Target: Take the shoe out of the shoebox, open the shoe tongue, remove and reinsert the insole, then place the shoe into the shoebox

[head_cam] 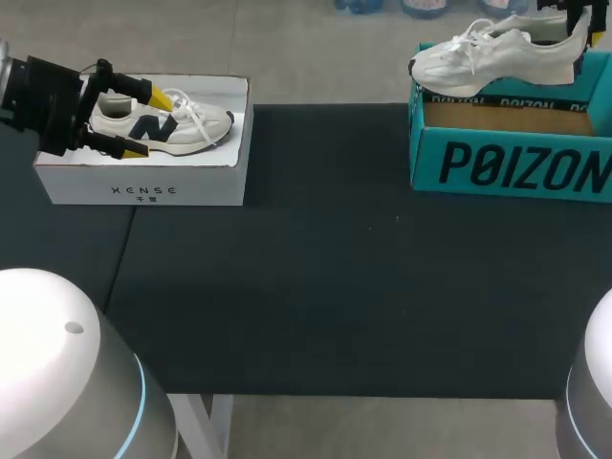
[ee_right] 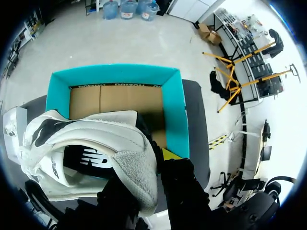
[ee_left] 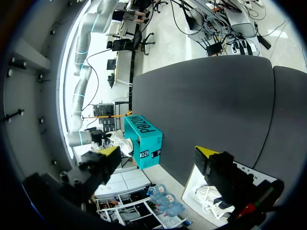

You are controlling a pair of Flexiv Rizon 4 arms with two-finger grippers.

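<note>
My right gripper (head_cam: 579, 17) is shut on the heel of a white shoe (head_cam: 492, 55), which hangs level just above the open teal shoebox (head_cam: 516, 167) at the back right. In the right wrist view the shoe's heel (ee_right: 129, 165) sits between the fingers of the right gripper (ee_right: 151, 165), with the box's bare cardboard floor (ee_right: 115, 100) below. My left gripper (head_cam: 146, 122) is open over the white shoebox (head_cam: 143, 186) at the back left, its yellow tips either side of a beige shoe with navy trim (head_cam: 182, 122). The left gripper (ee_left: 158, 151) holds nothing.
A dark mat (head_cam: 344, 277) covers the table between the two boxes. From the left wrist, the teal box (ee_left: 144, 136) stands far across the mat (ee_left: 206, 100), and the white box's corner (ee_left: 201, 184) lies under one finger.
</note>
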